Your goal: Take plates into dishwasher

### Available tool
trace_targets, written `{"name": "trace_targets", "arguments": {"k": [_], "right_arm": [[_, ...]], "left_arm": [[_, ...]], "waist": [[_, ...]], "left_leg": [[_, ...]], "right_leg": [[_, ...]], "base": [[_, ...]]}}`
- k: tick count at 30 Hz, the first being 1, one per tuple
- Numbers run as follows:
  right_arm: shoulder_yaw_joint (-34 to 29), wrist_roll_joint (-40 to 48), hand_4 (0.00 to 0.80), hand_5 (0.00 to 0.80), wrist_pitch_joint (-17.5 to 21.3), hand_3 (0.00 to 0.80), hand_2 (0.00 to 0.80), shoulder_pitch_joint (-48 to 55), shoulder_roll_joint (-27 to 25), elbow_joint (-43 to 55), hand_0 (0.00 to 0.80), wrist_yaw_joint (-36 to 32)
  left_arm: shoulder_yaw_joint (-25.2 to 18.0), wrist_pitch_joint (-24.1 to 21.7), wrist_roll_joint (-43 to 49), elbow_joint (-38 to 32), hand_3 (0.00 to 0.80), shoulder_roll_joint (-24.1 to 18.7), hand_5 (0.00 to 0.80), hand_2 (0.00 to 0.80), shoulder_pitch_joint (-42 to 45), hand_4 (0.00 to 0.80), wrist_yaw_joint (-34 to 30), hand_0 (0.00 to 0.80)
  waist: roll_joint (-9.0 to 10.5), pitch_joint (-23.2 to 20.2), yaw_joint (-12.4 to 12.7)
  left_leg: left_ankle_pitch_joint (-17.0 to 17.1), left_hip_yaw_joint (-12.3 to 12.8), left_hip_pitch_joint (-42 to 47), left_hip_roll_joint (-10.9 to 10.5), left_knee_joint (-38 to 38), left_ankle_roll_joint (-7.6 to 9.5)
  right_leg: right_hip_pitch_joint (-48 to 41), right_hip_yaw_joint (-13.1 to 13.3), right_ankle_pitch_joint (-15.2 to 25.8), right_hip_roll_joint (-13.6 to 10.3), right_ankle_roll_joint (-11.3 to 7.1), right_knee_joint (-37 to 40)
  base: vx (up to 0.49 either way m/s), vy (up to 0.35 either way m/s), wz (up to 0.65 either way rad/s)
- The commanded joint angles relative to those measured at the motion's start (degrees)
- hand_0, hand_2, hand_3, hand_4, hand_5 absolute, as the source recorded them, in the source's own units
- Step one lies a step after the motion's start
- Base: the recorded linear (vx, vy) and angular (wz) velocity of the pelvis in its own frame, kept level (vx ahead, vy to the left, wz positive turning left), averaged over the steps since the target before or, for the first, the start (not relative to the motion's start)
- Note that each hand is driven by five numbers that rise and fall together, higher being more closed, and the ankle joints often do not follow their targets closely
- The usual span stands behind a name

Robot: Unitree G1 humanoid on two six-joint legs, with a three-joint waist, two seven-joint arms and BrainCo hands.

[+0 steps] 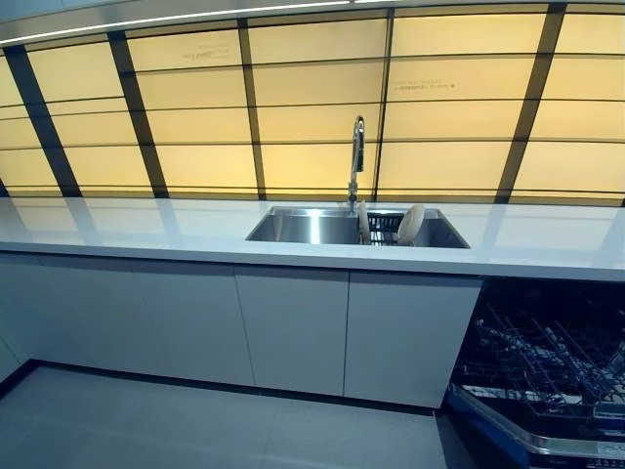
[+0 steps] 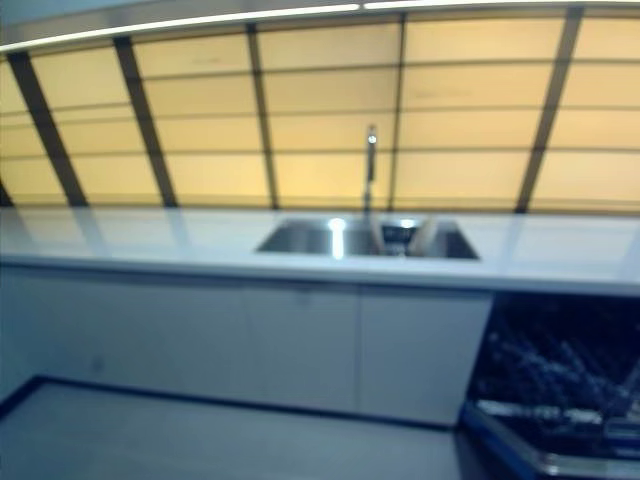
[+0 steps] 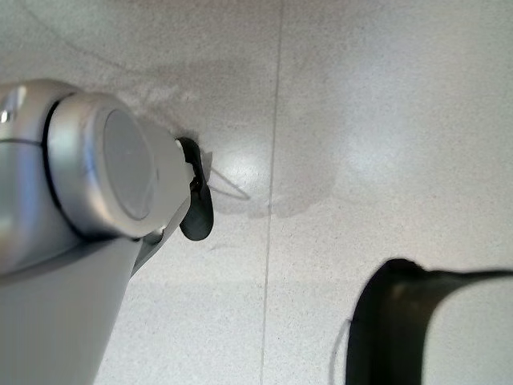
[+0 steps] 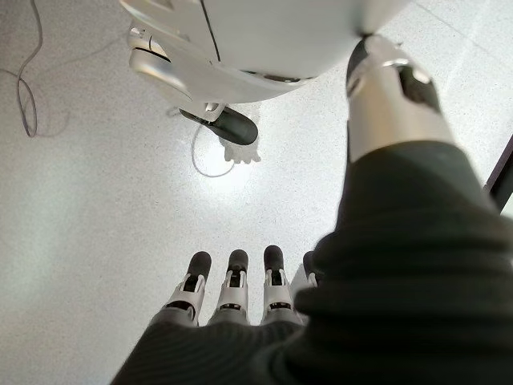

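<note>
Two white plates (image 1: 411, 224) (image 1: 363, 223) stand on edge in a dark rack inside the steel sink (image 1: 303, 228), behind the counter's middle. The dishwasher (image 1: 547, 362) stands open at the lower right under the counter, with its wire rack showing and its door (image 1: 547, 442) folded down. Neither hand shows in the eye views. In the right wrist view my right hand (image 4: 232, 282) hangs over the floor with straight fingers and holds nothing. The left wrist view shows a dark edge of my left hand (image 3: 397, 321) above the floor.
A tall tap (image 1: 356, 156) rises behind the sink. The long white counter (image 1: 146, 230) runs left to right over pale cabinet doors (image 1: 293, 327). Grey floor (image 1: 195, 425) lies in front. Lit yellow wall panels stand behind.
</note>
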State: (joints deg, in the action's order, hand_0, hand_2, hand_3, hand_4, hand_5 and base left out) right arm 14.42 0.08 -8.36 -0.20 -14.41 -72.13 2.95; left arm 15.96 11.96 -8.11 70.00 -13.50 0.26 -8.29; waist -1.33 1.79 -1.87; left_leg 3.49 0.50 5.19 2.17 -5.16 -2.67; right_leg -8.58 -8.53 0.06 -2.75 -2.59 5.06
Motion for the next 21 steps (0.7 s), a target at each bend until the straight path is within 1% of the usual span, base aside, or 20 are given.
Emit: {"name": "trace_targets", "arguments": {"k": [1,3,4,5,6,7,8,9,10,11,12,13,14,15,17,18,19,20,21], "right_arm": [[1.5,0.3,0.000,0.000,-1.2,0.000,0.000,-4.0,0.5,-1.3,0.000,0.1],[1.5,0.9,0.000,0.000,-1.6,0.000,0.000,-4.4,0.4,-1.1,0.000,0.5],[1.4,1.0,0.000,0.000,-1.7,0.000,0.000,-4.6,0.3,-0.9,0.000,0.5],[1.4,1.0,0.000,0.000,-1.8,0.000,0.000,-4.6,0.2,-0.7,0.000,0.5],[1.5,1.1,0.000,0.000,-1.9,0.000,0.000,-4.7,0.0,-0.5,0.000,0.5],[1.5,1.2,0.000,0.000,-1.9,0.000,0.000,-4.7,-0.1,-0.3,0.000,0.5],[2.1,2.4,0.000,0.000,-2.3,0.000,0.000,-4.8,-0.9,0.5,0.000,0.6],[2.0,2.8,0.000,0.000,-2.7,0.000,0.000,-4.7,-1.1,0.6,0.000,0.6],[1.6,3.3,0.000,0.000,-2.4,0.000,0.000,-4.5,-1.3,-0.2,0.000,0.9],[1.3,3.5,0.000,0.000,-2.0,0.000,0.000,-4.4,-1.3,-0.8,0.000,0.9],[0.7,3.0,0.000,0.000,-1.6,0.000,0.000,-4.1,-1.1,-1.5,0.000,0.9],[0.8,3.0,0.000,0.000,-1.8,0.000,0.000,-3.7,-1.1,-1.4,0.000,1.4],[0.9,3.2,0.000,0.000,-2.1,0.000,0.000,-3.7,-1.1,-1.3,0.000,1.7],[0.5,3.3,0.000,0.000,-2.3,0.000,0.000,-3.7,-1.3,-1.3,0.000,1.7],[0.0,3.2,0.000,0.000,-2.4,0.000,0.000,-3.7,-1.4,-1.6,0.000,1.8],[-0.4,3.4,0.000,0.000,-2.5,0.000,0.000,-3.7,-1.3,-1.7,0.000,1.9],[-1.1,4.3,0.000,0.000,-2.3,0.000,0.000,-3.2,-1.2,-1.8,0.000,1.8],[-1.3,4.1,0.000,0.000,-2.3,0.000,0.000,-3.0,-1.2,-1.8,0.000,1.6],[-1.8,1.4,0.000,0.000,-2.3,0.000,0.000,-2.7,-0.9,-1.6,0.000,0.5]], "left_arm": [[-1.9,-0.8,-3.1,3.6,0.000,0.2,0.000,0.000,-4.9,0.000,3.3,0.000],[-3.1,-1.2,-7.2,3.5,0.000,0.4,0.000,0.000,-5.0,0.000,5.0,0.000],[-4.4,-1.8,-11.2,3.3,0.000,0.6,0.000,0.000,-5.0,0.000,6.5,0.000],[-5.1,-2.0,-12.0,3.2,0.000,0.7,0.000,0.000,-4.9,0.000,6.9,0.000],[-5.9,-2.2,-12.8,3.1,0.000,0.8,0.000,0.000,-4.9,0.000,7.2,0.000],[-6.2,-2.3,-12.9,3.0,0.000,0.8,0.000,0.000,-4.9,0.000,7.2,0.000],[-8.2,-4.3,-14.6,3.3,0.000,1.3,0.000,0.000,-4.4,0.000,6.9,0.000],[-8.8,-4.6,-15.0,3.6,0.000,1.5,0.000,0.000,-4.1,0.000,6.3,0.000],[-9.5,-4.9,-14.7,4.2,0.000,1.7,0.000,0.000,-3.5,0.000,5.6,0.000],[-9.6,-5.5,-14.4,4.6,0.000,1.7,0.000,0.000,-3.1,0.000,5.5,0.000],[-9.9,-6.0,-15.1,4.9,0.000,1.7,0.000,0.000,-2.5,0.000,5.3,0.000],[-9.9,-5.8,-15.4,4.6,0.000,1.7,0.000,0.000,-2.1,0.000,5.4,0.000],[-10.1,-5.5,-15.6,4.5,0.000,1.8,0.000,0.000,-2.0,0.000,5.7,0.000],[-10.4,-5.4,-16.0,4.3,0.000,2.0,0.000,0.000,-2.0,0.000,6.0,0.000],[-10.7,-5.1,-16.3,4.1,0.000,2.0,0.000,0.000,-1.9,0.000,6.2,0.000],[-10.7,-4.9,-16.2,3.8,0.000,1.9,0.000,0.000,-1.9,0.000,6.3,0.000],[-10.5,-5.2,-16.0,3.4,0.000,1.7,0.000,0.000,-2.1,0.000,6.7,0.000],[-10.6,-5.3,-16.1,3.3,0.000,1.5,0.000,0.000,-2.2,0.000,6.8,0.000],[-10.8,-5.5,-16.0,2.8,0.000,1.1,0.000,0.000,-2.3,0.000,6.7,0.000]], "waist": [[1.83,3.8,2.2],[2.35,4.4,2.3],[2.96,5.1,2.5],[3.48,5.5,2.6],[4.07,6.0,2.8],[4.30,6.3,2.9],[4.98,9.0,4.5],[4.44,10.1,5.2],[2.96,11.2,6.1],[2.09,11.7,6.5],[0.16,11.7,7.4],[-0.48,11.8,8.4],[-0.50,11.7,8.9],[-0.68,11.2,9.2],[-0.46,10.5,9.0],[-0.25,10.1,8.8],[0.17,9.3,8.3],[0.32,9.0,8.4],[0.97,8.1,8.6]], "left_leg": [[-6.2,1.2,0.7,-4.5,3.1,4.50],[-7.5,1.1,-0.8,-4.5,7.4,4.55],[-8.8,1.3,-2.4,-4.6,11.6,4.47],[-9.5,1.7,-3.5,-4.7,14.7,4.31],[-9.6,2.0,-5.3,-4.6,18.8,4.02],[-9.3,2.1,-6.5,-4.5,21.2,3.81],[-1.9,2.3,-19.9,-4.9,41.2,1.45],[1.1,2.6,-23.4,-4.4,42.6,0.56],[4.7,3.4,-25.1,-2.5,35.8,-0.59],[6.7,4.0,-24.5,-1.3,30.0,-1.08],[10.9,3.5,-25.1,0.1,19.5,-2.15],[14.0,1.7,-24.9,-0.6,12.8,-3.17],[14.2,0.9,-24.5,-1.1,10.5,-3.21],[13.9,0.1,-24.6,-1.8,11.1,-2.89],[11.0,0.8,-23.7,-2.1,11.1,-1.92],[9.4,1.7,-23.2,-2.2,11.5,-1.34],[6.8,2.3,-23.2,-2.8,14.9,-0.13],[5.9,2.2,-23.5,-3.1,16.1,0.04],[2.6,3.1,-23.2,-3.5,17.4,1.04]], "right_leg": [[4.3,-0.3,-3.2,1.6,0.08,-6.2],[4.9,-0.2,-3.8,1.5,0.82,-7.4],[5.1,-0.1,-4.1,1.2,1.42,-8.1],[5.2,0.0,-4.0,0.9,1.74,-8.1],[5.2,0.0,-3.9,0.5,2.14,-8.2],[5.2,-0.1,-3.9,0.4,2.34,-8.3],[5.5,-0.3,-3.9,0.7,4.46,-10.2],[5.1,-0.2,-4.4,1.5,5.03,-11.0],[3.6,0.1,-5.4,2.9,5.12,-11.6],[2.3,0.5,-6.1,3.7,4.97,-11.5],[0.1,1.2,-7.2,5.7,4.64,-11.2],[-2.2,2.5,-8.1,6.3,4.21,-10.9],[-3.4,3.4,-8.6,6.1,3.96,-10.7],[-4.2,4.1,-9.7,6.0,3.93,-11.0],[-4.6,4.8,-10.4,5.1,3.33,-11.4],[-4.9,5.0,-10.7,4.5,3.04,-11.5],[-5.7,5.4,-11.5,3.4,2.66,-11.9],[-6.3,5.5,-11.8,3.0,2.34,-11.8],[-7.4,5.0,-11.8,1.3,1.24,-11.5]], "base": [[0.007,-0.077,0.00],[-0.012,-0.066,0.02],[-0.019,-0.060,0.04],[-0.022,-0.067,0.07],[-0.027,-0.049,0.07],[-0.089,-0.152,0.17],[-0.067,-0.152,0.25],[0.083,-0.109,0.00],[0.267,0.040,-0.08],[0.517,0.142,-0.09],[0.573,0.174,0.16],[0.581,0.183,0.09],[0.424,0.146,-0.11],[0.281,0.108,-0.22],[0.228,0.108,-0.29],[0.303,0.149,-0.37],[0.272,0.127,-0.41],[0.359,0.151,-0.29],[0.327,0.134,-0.16]]}}
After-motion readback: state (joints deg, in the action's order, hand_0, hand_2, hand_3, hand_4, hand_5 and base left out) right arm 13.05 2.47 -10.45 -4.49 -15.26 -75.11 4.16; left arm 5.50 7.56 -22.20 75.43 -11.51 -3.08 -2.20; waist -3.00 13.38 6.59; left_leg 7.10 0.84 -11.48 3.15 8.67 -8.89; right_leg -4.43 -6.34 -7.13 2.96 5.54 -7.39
